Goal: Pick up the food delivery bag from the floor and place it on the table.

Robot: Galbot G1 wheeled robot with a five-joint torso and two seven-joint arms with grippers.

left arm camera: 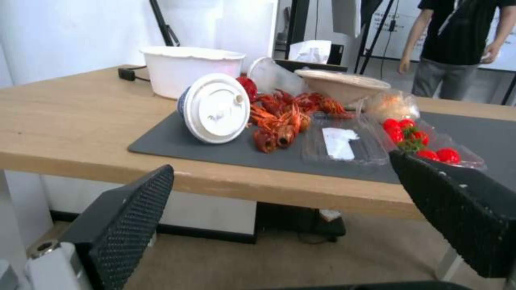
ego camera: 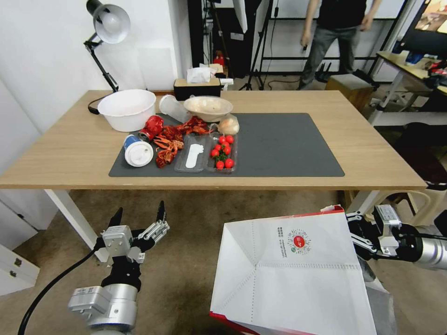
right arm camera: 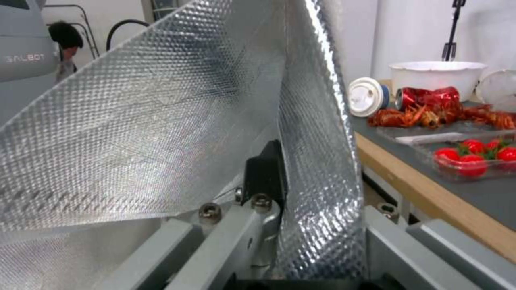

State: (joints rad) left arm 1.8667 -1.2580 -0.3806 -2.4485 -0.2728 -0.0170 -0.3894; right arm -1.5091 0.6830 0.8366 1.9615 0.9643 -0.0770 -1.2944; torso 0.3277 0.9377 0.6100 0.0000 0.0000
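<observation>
Now your right gripper (ego camera: pixel 352 235) is clamped on the food delivery bag's (ego camera: pixel 293 274) rim, carrying it clear of the floor (ego camera: pixel 186 260) just short of the table (ego camera: pixel 326 100) — its near edge wants clearing next — while your left gripper (ego camera: pixel 139 216) hangs open beside the bag.

Bright, even light — wrist views soft, blurred.

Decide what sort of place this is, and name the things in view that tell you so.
Probably a robotics lab or studio staged as a dining spot: tripod stands line the back wall, an unlit desk lamp stands on the table, and takeaway leftovers such as crayfish shells lie on it.
</observation>
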